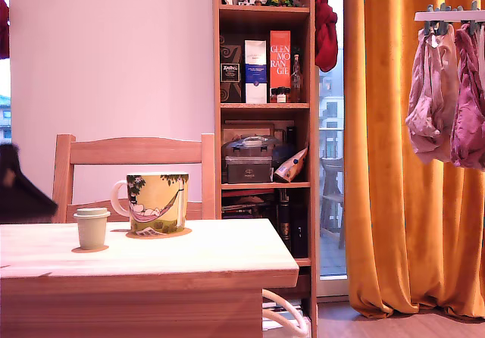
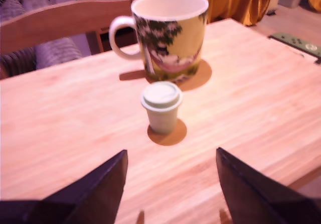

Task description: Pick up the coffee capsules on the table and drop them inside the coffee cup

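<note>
Gripper [image 2: 170,184] nearest, fingers [image 2: 95,191] spread wide and empty, lined up either side of the coffee capsule [image 2: 162,107], probably for a straight-in grasp. Capsule stands upright on the bench [image 2: 251,93], rim up, untouched, apart from the fingers. Just beyond it, the coffee cup [image 2: 170,35] sits upright, mouth open, handle to the exterior view's left, near enough for a short lift-and-drop. Chair [image 1: 129,152] behind.
</note>
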